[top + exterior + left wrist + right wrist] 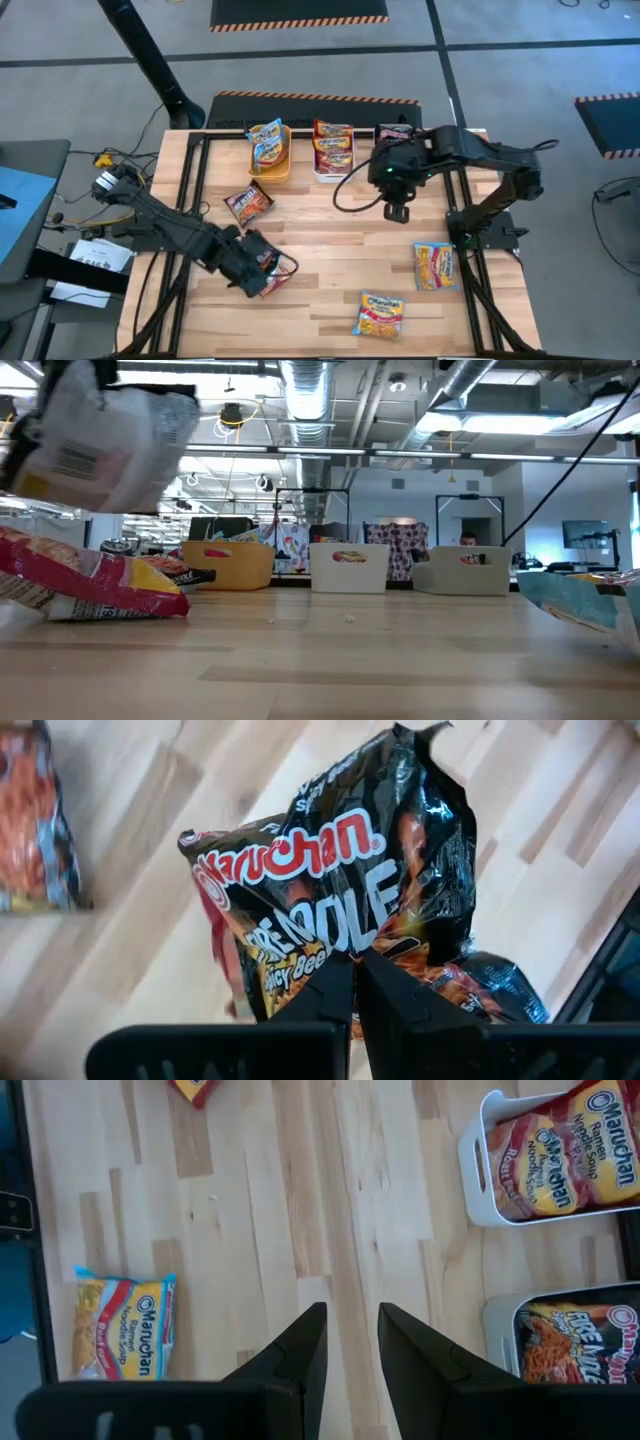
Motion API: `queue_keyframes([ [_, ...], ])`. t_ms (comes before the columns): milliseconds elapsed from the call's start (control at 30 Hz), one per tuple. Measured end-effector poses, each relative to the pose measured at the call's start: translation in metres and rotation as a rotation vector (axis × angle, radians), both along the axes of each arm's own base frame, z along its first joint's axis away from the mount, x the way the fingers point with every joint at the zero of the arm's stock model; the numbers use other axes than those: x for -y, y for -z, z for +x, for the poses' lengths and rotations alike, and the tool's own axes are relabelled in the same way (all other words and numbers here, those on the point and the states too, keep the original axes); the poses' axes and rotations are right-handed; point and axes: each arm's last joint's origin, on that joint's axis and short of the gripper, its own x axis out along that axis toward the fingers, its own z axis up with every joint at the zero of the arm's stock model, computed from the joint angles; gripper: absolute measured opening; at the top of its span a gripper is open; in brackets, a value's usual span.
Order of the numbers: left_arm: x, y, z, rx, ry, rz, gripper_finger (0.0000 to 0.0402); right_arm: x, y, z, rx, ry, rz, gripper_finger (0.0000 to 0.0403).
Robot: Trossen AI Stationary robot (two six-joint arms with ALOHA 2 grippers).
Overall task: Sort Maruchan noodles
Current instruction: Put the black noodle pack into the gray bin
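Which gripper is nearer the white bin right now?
Right. The right gripper hangs part open in front of the grey bin, next to the white bin, while the left gripper, shut on a dark packet, is at the table's front-left.

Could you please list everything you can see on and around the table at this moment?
Wooden table: one, light wood.
Orange bin: one, far edge, holds yellow-and-blue packets.
White bin: one, beside it, holds red-orange packets.
Grey bin: one, far right, holds a dark packet.
Loose dark packet: one, in front of the orange bin.
Loose yellow packets: two, near right and near centre.
Dark held packet: one, near left.
Left gripper: shut on it.
Right gripper: part open, empty, in front of the grey bin.
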Motion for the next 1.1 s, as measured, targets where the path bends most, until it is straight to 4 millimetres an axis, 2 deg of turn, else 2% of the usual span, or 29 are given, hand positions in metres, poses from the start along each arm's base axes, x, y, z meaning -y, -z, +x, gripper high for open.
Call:
queue_keyframes([
  [200, -0.019, -0.003, 0.016, 0.054, 0.041, 0.042, 0.0000, 0.000, 0.001, -0.014, -0.003, 0.034, 0.019, 0.0118],
  [367, -0.033, -0.005, 0.028, 0.100, 0.074, 0.076, 0.0000, 0.000, 0.017, -0.024, -0.028, 0.076, 0.037, 0.0118],
  [633, -0.054, -0.009, 0.042, 0.163, 0.106, 0.125, 0.0000, -0.001, 0.060, -0.037, 0.022, 0.135, 0.123, 0.0118],
  [833, -0.067, -0.012, 0.050, 0.206, 0.129, 0.164, 0.0000, -0.002, 0.091, -0.046, 0.031, 0.254, 0.184, 0.0118],
  [1100, -0.077, -0.016, 0.058, 0.258, 0.173, 0.216, 0.0000, -0.010, 0.128, -0.045, 0.116, 0.319, 0.285, 0.0118],
])
